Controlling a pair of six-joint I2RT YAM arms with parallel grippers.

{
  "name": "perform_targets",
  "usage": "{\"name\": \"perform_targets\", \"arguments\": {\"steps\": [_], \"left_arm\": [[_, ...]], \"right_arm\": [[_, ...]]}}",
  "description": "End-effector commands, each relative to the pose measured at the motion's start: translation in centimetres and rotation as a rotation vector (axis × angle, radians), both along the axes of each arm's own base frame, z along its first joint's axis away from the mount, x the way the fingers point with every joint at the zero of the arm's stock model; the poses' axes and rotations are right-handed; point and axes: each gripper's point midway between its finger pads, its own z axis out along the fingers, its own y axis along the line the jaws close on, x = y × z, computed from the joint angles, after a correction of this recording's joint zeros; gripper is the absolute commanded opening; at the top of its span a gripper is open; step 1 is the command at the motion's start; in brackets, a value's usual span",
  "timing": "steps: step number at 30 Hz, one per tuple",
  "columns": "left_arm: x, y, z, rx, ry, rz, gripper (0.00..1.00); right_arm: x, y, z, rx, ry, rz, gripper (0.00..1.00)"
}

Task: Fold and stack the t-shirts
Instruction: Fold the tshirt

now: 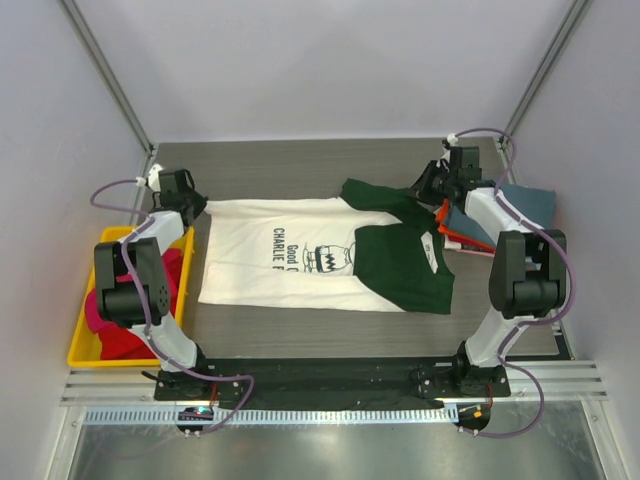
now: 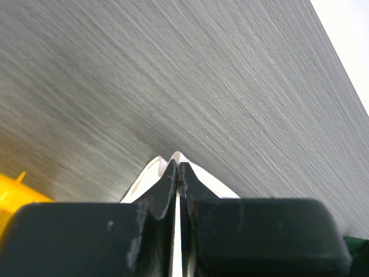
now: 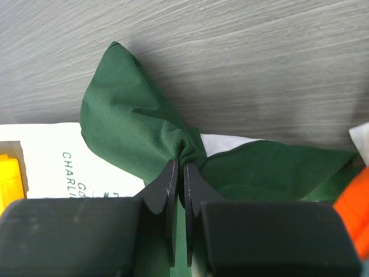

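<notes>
The desk (image 1: 300,165) is a grey, wood-grained top closed in by plain pale walls (image 1: 320,60), with slanted metal posts (image 1: 110,75) in the far corners. A yellow bin (image 1: 85,340) sits at the desk's left edge with red t-shirts (image 1: 110,310) heaped in it. At the right edge, an orange t-shirt (image 1: 455,225) and a blue t-shirt (image 1: 530,200) lie partly under the right arm.

The cream t-shirt (image 1: 260,265) is spread flat across the middle of the desk, its hem toward the left and its green parts toward the right, with the black print face up.

The left gripper (image 2: 177,167) is closed tight on the far left corner of the hem, and a little white cloth pokes out between its fingertips. The right gripper (image 3: 180,167) is almost fully closed, pinching a bunched fold of the green sleeve (image 3: 132,133) at the far right of the shirt.
</notes>
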Motion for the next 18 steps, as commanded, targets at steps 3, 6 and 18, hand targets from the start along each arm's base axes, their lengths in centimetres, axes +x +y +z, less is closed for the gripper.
{"name": "perform_targets", "arguments": {"steps": [3,6,18], "left_arm": [[-0.3,1.7,3.3,0.032,-0.118,0.086,0.00],[-1.0,1.7,3.7,0.039,-0.140,0.089,0.00],[-3.7,1.7,4.4,0.059,-0.123,0.092,0.00]], "right_arm": [[-1.2,-0.5,2.4,-0.039,-0.078,0.004,0.01],[-2.2,-0.6,1.8,-0.041,-0.062,0.005,0.01],[-5.4,-0.9,0.3,-0.040,-0.024,-0.026,0.01]]}}
